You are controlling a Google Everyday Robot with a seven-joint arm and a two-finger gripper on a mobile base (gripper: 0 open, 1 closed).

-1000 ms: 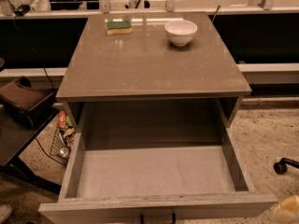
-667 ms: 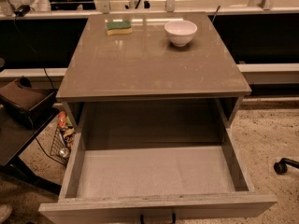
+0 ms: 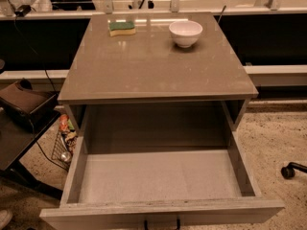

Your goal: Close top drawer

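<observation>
The top drawer (image 3: 158, 176) of the grey-taupe cabinet stands pulled far out toward me. Its deep box is empty and shows a pale grey floor. Its front panel (image 3: 163, 213) runs along the bottom edge of the view, with the small black wire handle (image 3: 161, 223) at its centre, partly cut off. My gripper is not in view.
The cabinet top (image 3: 153, 71) carries a white bowl (image 3: 185, 32) and a green-yellow sponge (image 3: 122, 28) at the back. A wire basket (image 3: 64, 145) and dark furniture (image 3: 24, 109) stand at the left. A chair caster (image 3: 288, 171) sits on the speckled floor at the right.
A pale shape at the lower right edge one second ago has left the view. The drawer has not moved.
</observation>
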